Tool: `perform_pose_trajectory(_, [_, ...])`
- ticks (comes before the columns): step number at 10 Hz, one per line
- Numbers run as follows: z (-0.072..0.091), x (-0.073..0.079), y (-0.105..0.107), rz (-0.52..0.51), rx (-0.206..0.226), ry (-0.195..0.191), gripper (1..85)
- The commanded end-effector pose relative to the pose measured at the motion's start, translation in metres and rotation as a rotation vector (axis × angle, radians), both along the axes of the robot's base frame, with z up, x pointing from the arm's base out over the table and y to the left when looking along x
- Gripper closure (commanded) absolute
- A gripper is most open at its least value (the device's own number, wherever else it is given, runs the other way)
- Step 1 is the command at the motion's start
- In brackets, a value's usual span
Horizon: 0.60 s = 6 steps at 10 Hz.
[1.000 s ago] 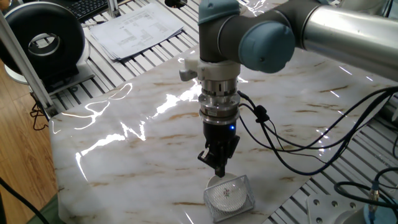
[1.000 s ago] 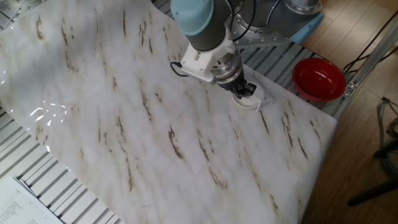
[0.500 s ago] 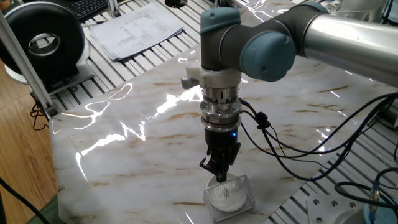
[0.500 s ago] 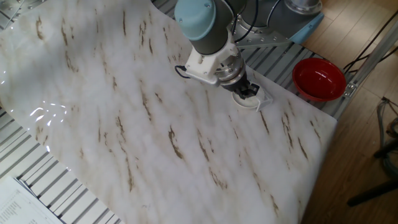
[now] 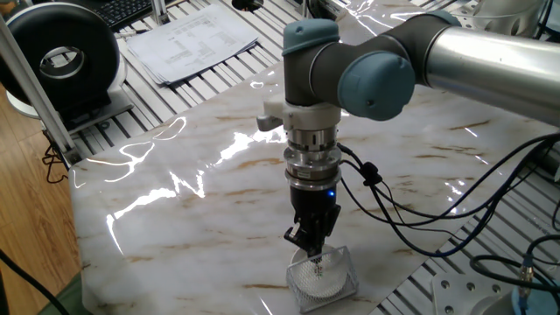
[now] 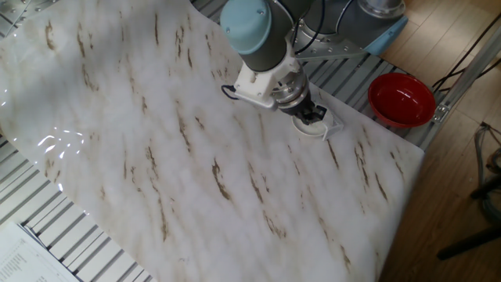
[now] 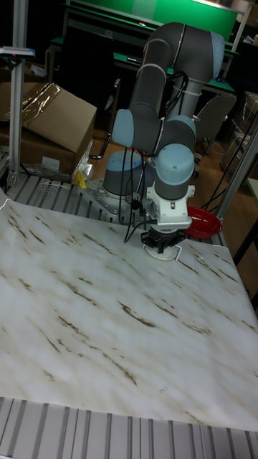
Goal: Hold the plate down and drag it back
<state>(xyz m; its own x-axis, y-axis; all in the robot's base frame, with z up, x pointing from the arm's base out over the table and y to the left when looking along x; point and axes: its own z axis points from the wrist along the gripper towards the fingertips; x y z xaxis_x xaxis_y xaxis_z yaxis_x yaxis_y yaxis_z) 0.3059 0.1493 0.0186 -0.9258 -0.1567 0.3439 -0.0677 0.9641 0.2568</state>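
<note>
The plate is a small white dish with a round patterned centre, lying near the marble slab's edge. It also shows as a white rim under the tool: plate, plate. My gripper points down at a slant, its fingers drawn together, the tips on or just above the plate's inner face. From the opposite side the gripper covers most of the dish. In the tall view the gripper sits right over it. Actual contact is too fine to make out.
A red bowl stands off the slab beyond the plate, also seen as red bowl. Black cables trail from the wrist. Papers and a black round device lie past the slab's far side. A cardboard box sits behind.
The gripper has come down and slightly forward, from above the plate's rim onto its middle. The plate has not shifted.
</note>
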Motion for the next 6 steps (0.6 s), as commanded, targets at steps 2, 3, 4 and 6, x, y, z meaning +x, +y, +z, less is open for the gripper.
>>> perform_pose_trajectory(2, [-0.0018,-0.0014,0.0005,0.004,0.007,0.012,84.3])
perform_pose_trajectory(3, [-0.0029,-0.0013,0.0004,0.004,0.007,0.014,84.3])
perform_pose_trajectory(4, [-0.0044,-0.001,0.0003,0.003,0.006,0.016,84.3])
perform_pose_trajectory(6, [-0.0057,-0.0013,-0.0009,0.006,0.004,0.016,84.3])
